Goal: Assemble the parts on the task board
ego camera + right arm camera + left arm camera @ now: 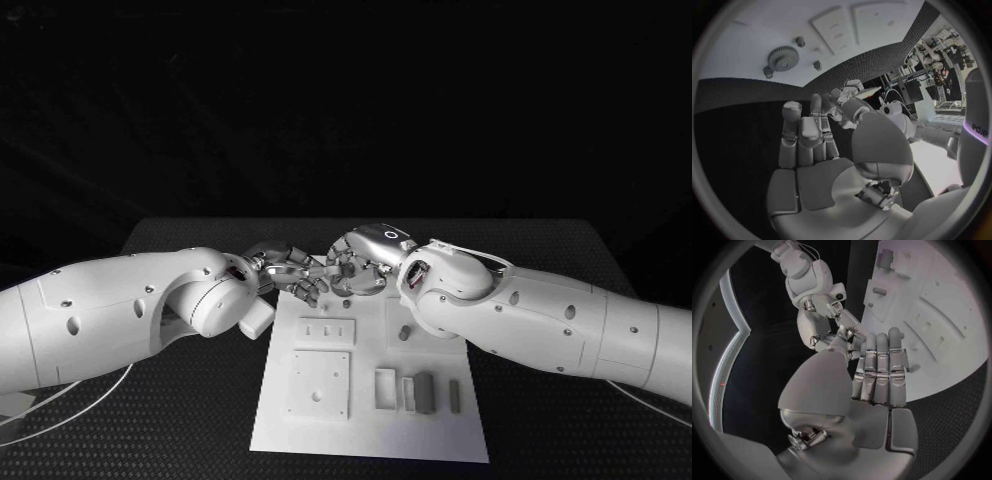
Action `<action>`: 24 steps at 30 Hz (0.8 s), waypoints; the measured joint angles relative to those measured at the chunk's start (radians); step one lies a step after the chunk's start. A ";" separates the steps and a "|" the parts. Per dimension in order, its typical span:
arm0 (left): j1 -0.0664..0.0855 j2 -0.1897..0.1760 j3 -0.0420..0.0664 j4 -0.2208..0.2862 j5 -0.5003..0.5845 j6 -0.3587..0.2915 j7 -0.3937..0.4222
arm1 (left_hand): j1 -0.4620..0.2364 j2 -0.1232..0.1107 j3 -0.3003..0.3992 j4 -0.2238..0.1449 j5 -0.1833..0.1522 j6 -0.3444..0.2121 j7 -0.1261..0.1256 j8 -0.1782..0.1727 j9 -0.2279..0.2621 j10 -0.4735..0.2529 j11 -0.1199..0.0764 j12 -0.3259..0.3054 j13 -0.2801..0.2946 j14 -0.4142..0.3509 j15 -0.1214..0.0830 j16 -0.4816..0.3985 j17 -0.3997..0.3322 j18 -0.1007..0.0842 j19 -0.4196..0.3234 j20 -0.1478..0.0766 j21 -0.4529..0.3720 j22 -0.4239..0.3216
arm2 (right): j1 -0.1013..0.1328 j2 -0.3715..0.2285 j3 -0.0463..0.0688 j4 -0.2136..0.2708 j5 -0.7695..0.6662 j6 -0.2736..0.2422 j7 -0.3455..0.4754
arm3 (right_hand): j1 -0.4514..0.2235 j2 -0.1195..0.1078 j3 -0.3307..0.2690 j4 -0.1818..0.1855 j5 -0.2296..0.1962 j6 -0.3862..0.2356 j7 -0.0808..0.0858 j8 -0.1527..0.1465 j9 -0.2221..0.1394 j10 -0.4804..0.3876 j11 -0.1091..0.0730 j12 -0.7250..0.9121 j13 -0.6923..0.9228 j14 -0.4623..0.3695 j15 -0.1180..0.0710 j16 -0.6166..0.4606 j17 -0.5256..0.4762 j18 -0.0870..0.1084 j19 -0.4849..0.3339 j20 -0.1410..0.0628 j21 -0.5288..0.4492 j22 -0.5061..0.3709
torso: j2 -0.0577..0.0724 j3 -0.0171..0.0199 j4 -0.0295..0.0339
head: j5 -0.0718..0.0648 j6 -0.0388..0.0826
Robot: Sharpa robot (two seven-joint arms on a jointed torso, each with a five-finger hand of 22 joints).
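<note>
The white task board lies in the middle of the black table. My left hand and right hand meet fingertip to fingertip over its far end. In the left wrist view the left hand holds its fingers straight and close together, and the right hand reaches down to their tips. In the right wrist view the right hand is stretched toward the left hand. Whether a part sits between the fingertips is hidden. Grey parts stand in the board's near right slots. A gear lies on the board.
Two square plates sit on the board's left half, the smaller one with three slots. Small pegs stand near the gear. Black table spreads on both sides of the board.
</note>
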 measured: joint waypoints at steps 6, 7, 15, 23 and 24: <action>0.000 0.000 -0.001 0.000 0.010 0.000 0.000 | 0.000 0.000 0.000 0.000 0.000 0.000 0.000 0.000 0.000 0.000 0.000 0.000 0.001 0.000 0.000 0.000 0.000 0.006 0.000 0.000 0.000 0.001 | 0.000 0.002 0.000 0.000 0.000 0.000 -0.003 | 0.000 0.000 0.000 0.000 0.000 0.001 0.001 0.000 0.000 0.000 0.000 -0.001 -0.002 -0.001 0.001 0.000 0.000 0.000 0.001 0.002 0.000 0.000 | 0.000 -0.0007 0.0006 | 0.000 -0.001; 0.000 0.000 -0.001 0.000 0.012 0.000 0.000 | 0.000 0.000 0.000 0.000 0.000 0.000 0.000 0.000 0.000 0.000 0.000 0.000 0.001 0.000 0.000 0.000 0.000 0.006 0.000 0.000 0.000 0.001 | 0.000 0.003 0.000 -0.001 0.000 0.000 -0.004 | 0.000 0.000 0.000 0.000 0.000 0.001 0.001 0.000 0.000 0.000 0.000 -0.004 -0.002 -0.001 0.003 0.000 0.000 0.000 0.001 0.002 0.000 0.000 | 0.000 -0.0007 0.0007 | 0.000 -0.001; -0.001 -0.001 -0.001 -0.001 0.020 0.000 0.000 | 0.002 0.002 0.000 0.000 0.000 0.000 0.000 0.001 -0.001 0.000 0.000 0.000 0.003 0.000 0.000 0.000 0.001 0.006 0.000 0.000 0.000 0.002 | -0.001 0.006 0.001 -0.002 0.001 0.000 -0.009 | 0.000 0.000 -0.003 -0.003 0.000 0.003 0.005 0.000 0.000 0.002 0.002 -0.009 -0.004 0.000 0.004 0.000 -0.001 -0.001 -0.001 0.002 -0.004 0.000 | 0.000 -0.0006 0.0007 | 0.001 -0.003; -0.001 0.001 -0.001 -0.003 0.025 -0.002 -0.002 | 0.006 0.006 0.000 0.000 0.000 0.000 0.000 0.003 -0.002 0.000 0.000 0.000 0.006 0.000 0.000 0.004 0.002 0.006 0.000 0.000 0.000 0.004 | -0.002 0.007 0.001 0.002 0.004 0.000 -0.013 | 0.000 0.000 -0.003 -0.003 0.000 0.003 0.005 0.000 -0.001 0.004 0.004 -0.012 -0.006 -0.001 0.004 -0.003 -0.001 -0.001 -0.002 0.001 -0.004 0.000 | 0.000 -0.0003 0.0002 | 0.000 -0.004; -0.001 0.002 -0.001 -0.003 0.025 -0.002 -0.002 | 0.008 0.008 0.000 0.000 0.000 0.000 0.000 0.003 -0.002 0.000 0.000 0.000 0.007 0.000 0.000 0.004 0.002 0.006 0.000 0.000 0.000 0.004 | -0.003 0.007 0.001 0.003 0.005 -0.001 -0.013 | 0.000 0.000 -0.003 -0.003 0.000 0.003 0.005 0.000 -0.001 0.005 0.005 -0.012 -0.006 -0.001 0.003 -0.003 -0.001 -0.001 -0.002 0.001 -0.004 0.000 | 0.000 -0.0002 0.0005 | 0.000 -0.004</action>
